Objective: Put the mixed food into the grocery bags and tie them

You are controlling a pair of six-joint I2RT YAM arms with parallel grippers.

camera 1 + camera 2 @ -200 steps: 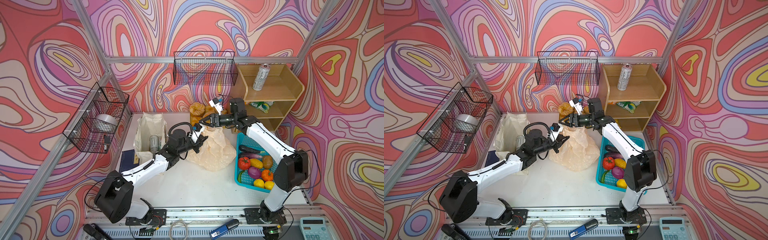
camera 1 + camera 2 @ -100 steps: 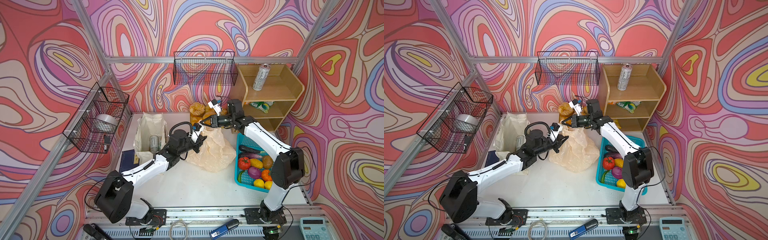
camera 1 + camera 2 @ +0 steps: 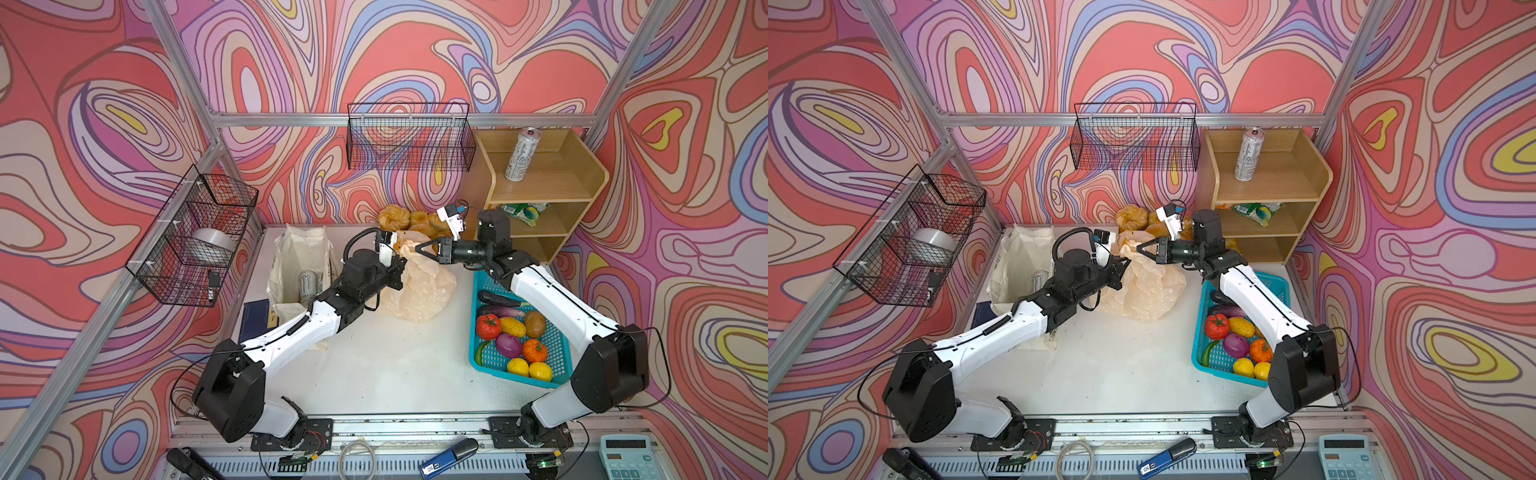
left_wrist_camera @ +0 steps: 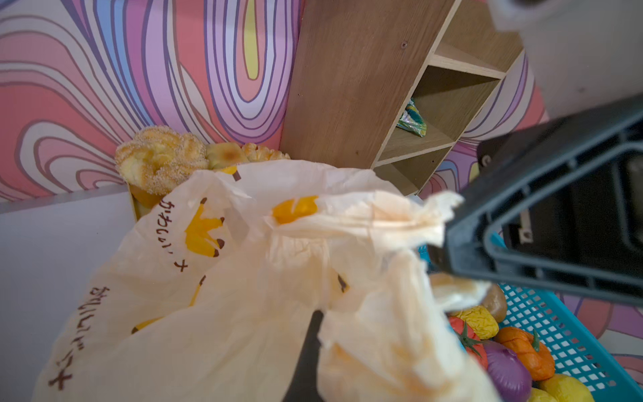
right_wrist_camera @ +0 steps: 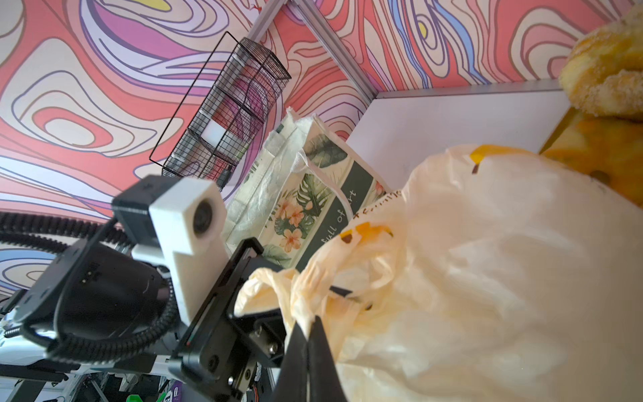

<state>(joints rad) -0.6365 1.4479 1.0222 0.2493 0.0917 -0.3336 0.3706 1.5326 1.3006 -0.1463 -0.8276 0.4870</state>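
Note:
The cream plastic bag with banana prints point(image 3: 415, 286) point(image 3: 1142, 286) sits mid-table, its top bunched between my two grippers. My left gripper point(image 3: 401, 266) point(image 4: 308, 348) is shut on one handle of the bag point(image 4: 208, 278). From the other side, my right gripper point(image 3: 417, 248) point(image 5: 308, 327) is shut on the bag's point(image 5: 487, 261) other handle. The cloth tote point(image 3: 299, 266) point(image 5: 313, 181) stands open at the left with a drink can point(image 3: 308, 284) inside. Another can point(image 3: 521, 154) and a snack packet point(image 3: 521, 212) are on the shelf. Lemons point(image 3: 528, 369) and an eggplant point(image 3: 496, 298) lie in the basket.
The teal basket point(image 3: 557, 332) of toy produce sits under my right forearm. Bread rolls point(image 3: 409, 218) are piled behind the bag, beside the wooden shelf point(image 3: 540, 191). Wire baskets hang on the back wall point(image 3: 409, 137) and left wall point(image 3: 195, 237).
My right gripper has closed on the plastic bag's handle and moved a little rightward. My left gripper has kept its hold and moved a little toward the back.

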